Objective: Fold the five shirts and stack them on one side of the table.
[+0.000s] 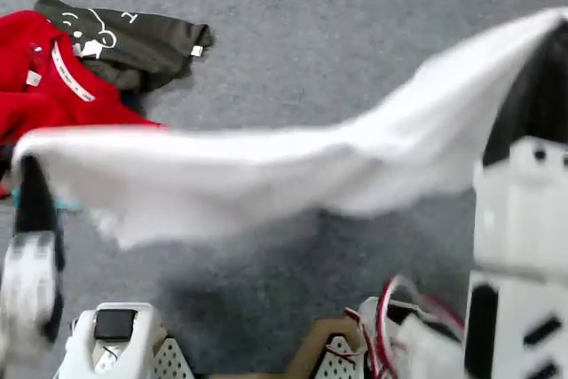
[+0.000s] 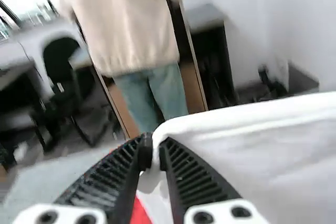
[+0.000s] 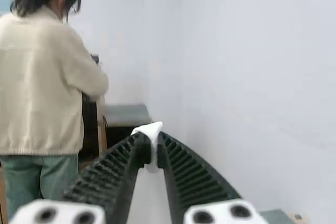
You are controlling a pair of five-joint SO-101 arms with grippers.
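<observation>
1. The grey tabletop (image 1: 293, 51) carries two shirts.
2. The white shirt (image 1: 266, 175) hangs stretched above the tabletop between both claws.
3. The red shirt (image 1: 44, 86) lies crumpled at the far left corner, touching a dark shirt (image 1: 133, 37) that looks loosely folded.
4. The left claw (image 2: 153, 148) is clamped on one edge of the white shirt, and the right claw (image 3: 151, 145) pinches another.

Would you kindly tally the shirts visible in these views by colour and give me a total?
white shirt: 1
red shirt: 1
dark grey shirt: 1
Total: 3
A teal sliver near the table's edge is too hidden to count.
</observation>
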